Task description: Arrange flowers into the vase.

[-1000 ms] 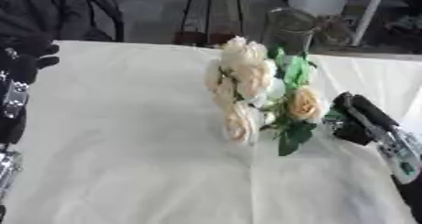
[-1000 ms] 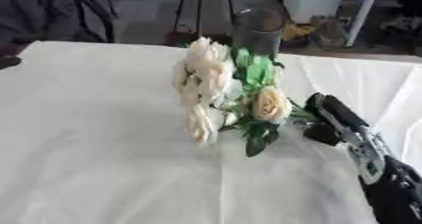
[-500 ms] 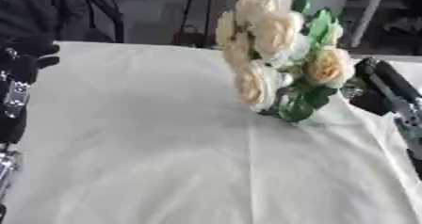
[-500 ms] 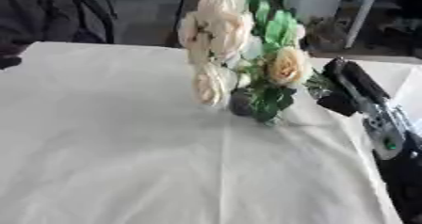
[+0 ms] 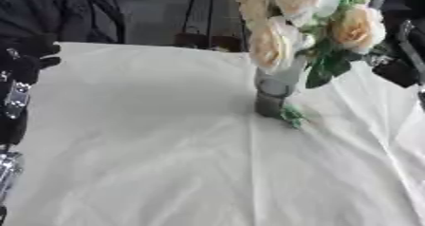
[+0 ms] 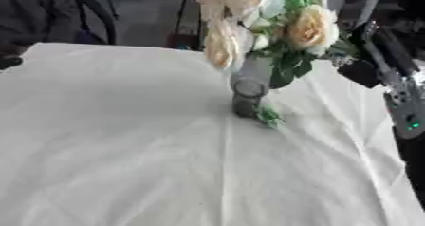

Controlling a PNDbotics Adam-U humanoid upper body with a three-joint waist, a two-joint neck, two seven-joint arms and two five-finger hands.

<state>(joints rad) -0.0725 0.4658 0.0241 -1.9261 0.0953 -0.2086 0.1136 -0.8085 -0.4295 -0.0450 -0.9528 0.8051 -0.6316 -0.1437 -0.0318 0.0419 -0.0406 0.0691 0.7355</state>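
Bouquet (image 6: 265, 25) lifted higher, stems hanging over the table (image 6: 124, 149) | one bunch, blooms too blurred to count | right hand (image 6: 365, 70) grip: cannot tell | left hand (image 5: 29, 59) idle, open

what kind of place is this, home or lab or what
Probably a lab or workshop rather than a home. A table under a plain white cloth holds a grey glass vase under a lifted bouquet of cream flowers, with tripod-like dark stands and equipment on the bare floor behind.

A lab or studio: tripod legs (image 5: 199, 11) on bare floor beyond the cloth-covered bench (image 5: 149, 163).
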